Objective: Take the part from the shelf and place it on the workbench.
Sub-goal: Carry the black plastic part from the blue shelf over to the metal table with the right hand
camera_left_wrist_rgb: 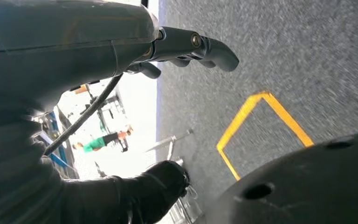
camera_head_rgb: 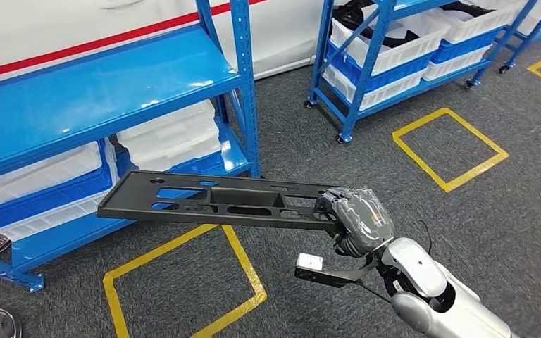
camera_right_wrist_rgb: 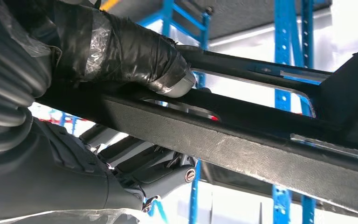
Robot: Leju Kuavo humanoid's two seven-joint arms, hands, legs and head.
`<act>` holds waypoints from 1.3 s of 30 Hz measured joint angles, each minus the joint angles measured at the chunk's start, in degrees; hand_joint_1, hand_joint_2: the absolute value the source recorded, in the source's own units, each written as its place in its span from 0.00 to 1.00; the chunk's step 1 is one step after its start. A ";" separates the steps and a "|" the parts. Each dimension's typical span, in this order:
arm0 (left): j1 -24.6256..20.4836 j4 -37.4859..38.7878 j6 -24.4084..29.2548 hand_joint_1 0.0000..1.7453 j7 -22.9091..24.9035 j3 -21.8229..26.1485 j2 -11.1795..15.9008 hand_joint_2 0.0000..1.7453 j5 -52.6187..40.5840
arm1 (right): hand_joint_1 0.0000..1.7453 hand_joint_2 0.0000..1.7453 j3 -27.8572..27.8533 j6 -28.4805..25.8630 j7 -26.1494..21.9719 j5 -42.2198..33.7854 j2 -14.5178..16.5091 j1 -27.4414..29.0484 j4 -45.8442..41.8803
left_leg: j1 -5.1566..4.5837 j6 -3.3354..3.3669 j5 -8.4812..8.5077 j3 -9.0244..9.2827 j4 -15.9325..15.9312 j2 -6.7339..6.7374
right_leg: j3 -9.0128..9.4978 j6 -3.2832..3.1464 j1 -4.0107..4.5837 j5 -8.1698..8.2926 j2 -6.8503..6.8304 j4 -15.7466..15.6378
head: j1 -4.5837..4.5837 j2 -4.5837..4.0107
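Out over the grey floor beside the blue shelf (camera_head_rgb: 106, 91), we've got our right hand (camera_head_rgb: 356, 215) clamped on just one end of the long black part (camera_head_rgb: 218, 201), so that overhang could easily twist it loose.

Blue shelf (camera_head_rgb: 98, 91): white bins (camera_head_rgb: 169, 134) sitting on lower tier. Grey carpeted floor (camera_head_rgb: 366, 190): carrying yellow tape squares (camera_head_rgb: 451, 148).
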 joint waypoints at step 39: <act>0.21 -0.25 -1.89 0.00 -2.00 -1.80 -0.58 1.00 -0.55 | 1.00 1.00 14.47 4.74 6.76 -1.27 11.52 -19.68 8.79 | 1.35 0.55 1.24 6.22 -12.46 -1.36 | -4.54 2.24 -0.37 0.51 1.90 3.72 | 0.34 0.01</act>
